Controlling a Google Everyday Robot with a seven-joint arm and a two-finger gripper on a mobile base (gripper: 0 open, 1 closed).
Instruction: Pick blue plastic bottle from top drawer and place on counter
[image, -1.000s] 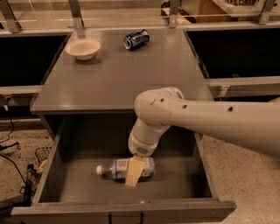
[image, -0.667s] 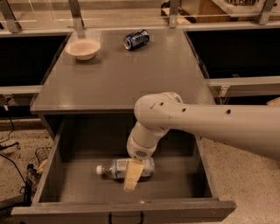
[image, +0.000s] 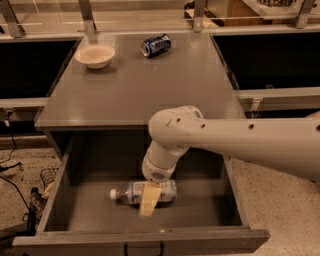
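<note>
The blue plastic bottle (image: 131, 192) lies on its side on the floor of the open top drawer (image: 55, 200), a little left of the middle. Its white cap points left and its body runs to the right. My gripper (image: 149, 200) is down inside the drawer, right over the bottle's middle. Its pale yellow tip crosses the front of the label and reaches toward the drawer's front panel. The cap end shows to the left of the tip and the bottle's base to the right. The gripper is open, not closed on the bottle but merely set over it.

Dark cables (image: 10, 165) trail over the floor at the far left, outside the drawer. On the bench (image: 140, 95) above, a pale bowl (image: 95, 55) sits near the back left corner. A dark blue can (image: 156, 45) lies on its side near the back edge, to the right of the bowl and apart from it. Nothing else lies in the drawer beside the bottle. The bench's front edge overhangs the rear of the drawer just behind my wrist (image: 159, 167).

My arm (image: 240, 142) comes in from the right as a thick white link and crosses above the drawer's right wall. It bends at a rounded elbow near the bench's front edge and turns down to the wrist above the bottle.
</note>
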